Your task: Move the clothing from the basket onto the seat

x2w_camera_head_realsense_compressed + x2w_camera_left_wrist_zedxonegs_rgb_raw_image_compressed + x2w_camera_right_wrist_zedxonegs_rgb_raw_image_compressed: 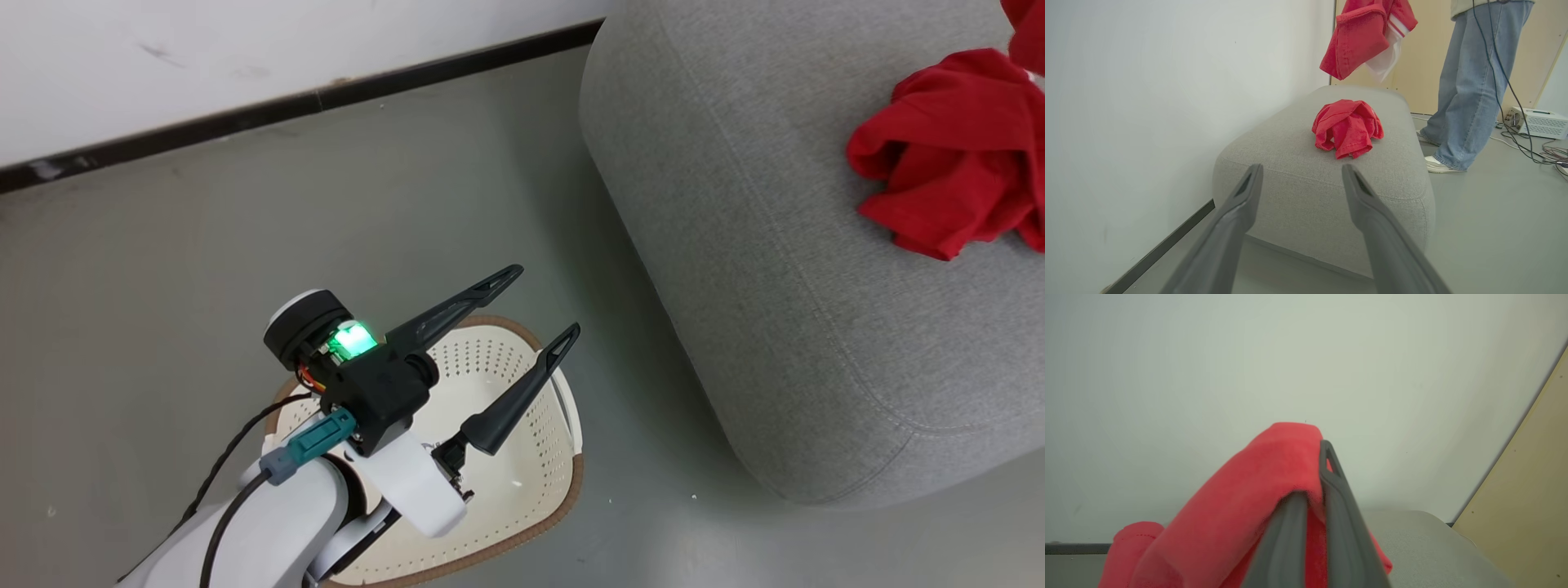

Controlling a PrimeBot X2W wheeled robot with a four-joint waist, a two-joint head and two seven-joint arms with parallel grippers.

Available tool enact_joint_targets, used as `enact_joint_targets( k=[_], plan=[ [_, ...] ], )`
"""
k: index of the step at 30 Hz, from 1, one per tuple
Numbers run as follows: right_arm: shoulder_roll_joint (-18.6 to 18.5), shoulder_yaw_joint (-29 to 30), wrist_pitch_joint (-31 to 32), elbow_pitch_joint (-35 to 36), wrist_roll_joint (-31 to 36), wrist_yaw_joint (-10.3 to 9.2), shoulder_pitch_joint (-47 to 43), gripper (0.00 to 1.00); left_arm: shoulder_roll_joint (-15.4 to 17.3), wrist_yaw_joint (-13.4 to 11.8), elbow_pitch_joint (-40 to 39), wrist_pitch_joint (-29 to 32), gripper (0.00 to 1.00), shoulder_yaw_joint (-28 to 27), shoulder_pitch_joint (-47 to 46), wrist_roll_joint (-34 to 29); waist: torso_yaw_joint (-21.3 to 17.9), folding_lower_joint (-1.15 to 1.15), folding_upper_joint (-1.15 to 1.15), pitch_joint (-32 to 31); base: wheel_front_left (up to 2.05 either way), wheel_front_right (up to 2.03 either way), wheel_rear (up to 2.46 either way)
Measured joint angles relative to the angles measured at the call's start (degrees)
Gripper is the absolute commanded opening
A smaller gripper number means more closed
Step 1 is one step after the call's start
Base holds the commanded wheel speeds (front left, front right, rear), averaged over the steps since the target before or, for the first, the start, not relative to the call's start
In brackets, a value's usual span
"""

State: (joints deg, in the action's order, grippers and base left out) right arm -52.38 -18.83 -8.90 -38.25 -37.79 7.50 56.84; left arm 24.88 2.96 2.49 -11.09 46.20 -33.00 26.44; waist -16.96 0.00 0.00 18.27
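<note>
L tool [547, 298] spread wide over the basket [490, 371], R tool [1312, 469] clamped on a hanging red garment [1241, 498] up above the far end of the seat [775, 327], w/ a crumpled red garment [947, 163] lying on the seat top, approx 2 o'clock from the basket in head view.

Bright, even, soft light, w/ faint shadow under large light-grey woven-fabric sofa [1298, 179]. Wrist cams: left gripper's dark grey fingers [1229, 237] blur up close — verticals lean twd edges.
</note>
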Motion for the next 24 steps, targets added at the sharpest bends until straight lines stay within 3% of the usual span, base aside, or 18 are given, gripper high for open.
enact_joint_targets(
  k=[24],
  plan=[
    [10.99,-0.66,-3.78,-12.88,-1.21,0.00,-12.32,0.00,0.21,0.65,-1.15,2.00,1.00,1.07,-4.82,-2.19,1.40,0.00,0.00,7.94,0.00,0.00,0.00]
  ],
)
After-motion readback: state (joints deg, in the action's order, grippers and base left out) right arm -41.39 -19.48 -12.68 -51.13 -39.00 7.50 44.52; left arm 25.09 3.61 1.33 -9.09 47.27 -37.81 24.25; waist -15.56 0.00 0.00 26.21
